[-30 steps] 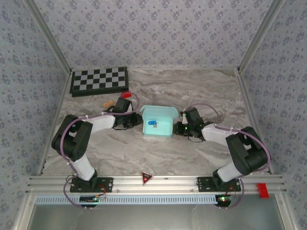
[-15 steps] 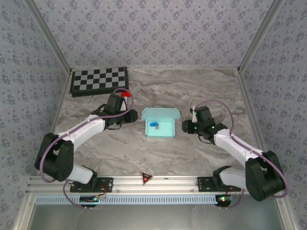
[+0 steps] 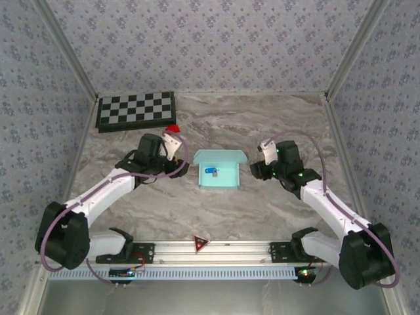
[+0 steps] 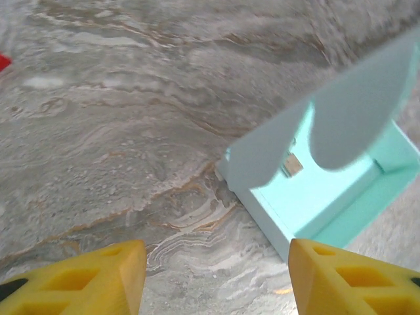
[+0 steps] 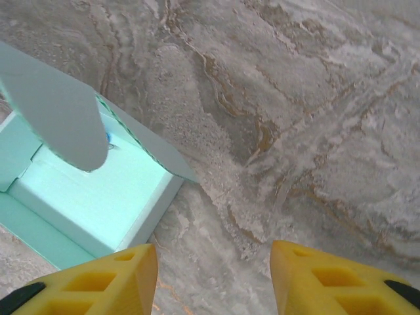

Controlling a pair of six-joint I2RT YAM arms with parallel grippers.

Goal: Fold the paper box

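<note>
The paper box (image 3: 218, 173) is pale cyan and sits open at the table's middle, its lid flap standing up at the back and a small blue item (image 3: 211, 171) inside. My left gripper (image 3: 183, 168) hovers just left of the box, apart from it. In the left wrist view it (image 4: 216, 283) is open, with bare table between its yellow fingers (image 4: 98, 279) and the box (image 4: 328, 197) ahead to the right. My right gripper (image 3: 255, 170) hovers just right of the box. It (image 5: 213, 281) is open too, with the box (image 5: 85, 197) at its left.
A black-and-white checkerboard (image 3: 136, 110) lies at the back left. A small red block (image 3: 172, 128) sits near it, just behind my left wrist. A red triangle marker (image 3: 200, 244) is fixed on the front rail. Patterned walls enclose the marble table (image 3: 216, 213).
Both grippers have let go of the box sides, opened, and drawn back and up from it. The box stays where it was, lid flap still raised.
</note>
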